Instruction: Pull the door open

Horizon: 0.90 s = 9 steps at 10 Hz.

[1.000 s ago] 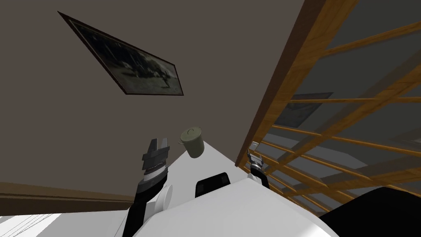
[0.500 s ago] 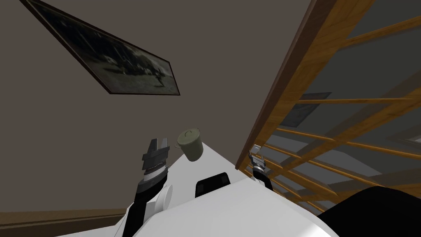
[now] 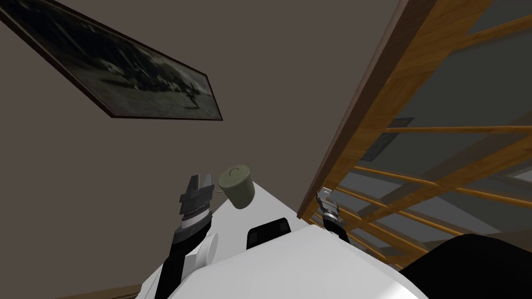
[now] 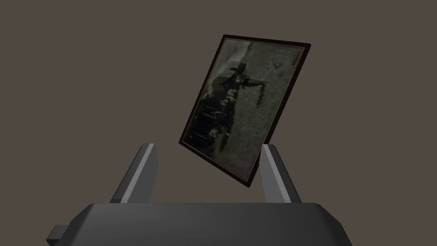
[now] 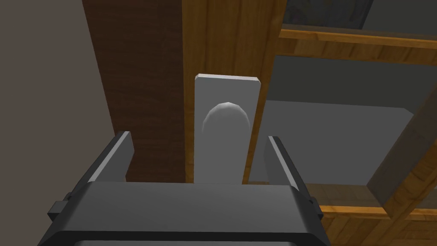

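Head view, green pot [image 3: 236, 186] beside left tool [image 3: 200, 179], picture [image 3: 130, 83] above

No legible text, labels or numbers.

Our right gripper [image 5: 198, 137] points straight at the door handle [image 5: 226, 116], jaws spread wide, one finger showing on each side of it, neither touching. Our left gripper [image 3: 201, 180] is raised well apart from that handle, forearm upright, jaws open too.
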### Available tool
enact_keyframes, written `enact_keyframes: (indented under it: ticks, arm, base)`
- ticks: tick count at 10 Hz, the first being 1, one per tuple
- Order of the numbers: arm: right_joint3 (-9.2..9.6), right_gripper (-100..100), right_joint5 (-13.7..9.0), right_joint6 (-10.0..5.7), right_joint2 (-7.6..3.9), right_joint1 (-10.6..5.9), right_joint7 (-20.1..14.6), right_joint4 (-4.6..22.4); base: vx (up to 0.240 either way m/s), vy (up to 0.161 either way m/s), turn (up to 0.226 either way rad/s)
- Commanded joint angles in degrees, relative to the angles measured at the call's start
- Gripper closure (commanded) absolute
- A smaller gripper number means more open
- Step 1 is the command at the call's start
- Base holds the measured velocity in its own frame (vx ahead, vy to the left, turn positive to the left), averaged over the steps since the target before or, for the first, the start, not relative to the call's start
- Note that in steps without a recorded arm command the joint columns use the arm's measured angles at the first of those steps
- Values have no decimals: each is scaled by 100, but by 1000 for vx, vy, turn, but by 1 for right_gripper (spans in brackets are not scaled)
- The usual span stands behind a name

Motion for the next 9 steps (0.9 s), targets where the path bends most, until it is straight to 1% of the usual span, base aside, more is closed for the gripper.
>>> enact_keyframes:
  ticks: [1, 3, 4, 5, 6, 9]
  arm:
    - [-97, -100, 211, 23, 13, 66, -175, 11]
    - [-189, -100, 410, 50, 26, 146, -329, -4]
    - [-108, -100, 365, 54, 86, 150, -263, -9]
    - [-108, 100, 365, 54, 86, 150, -263, -9]
    - [-108, 100, 365, 54, 86, 150, -263, -9]
    - [-108, 100, 365, 54, 86, 150, -263, -9]
  base:
    - [140, -128, -52]
    - [96, -118, -41]
    - [26, -18, -6]
    - [-20, 31, 19]
    - [-20, -2, -68]
    - [-4, -3, 10]
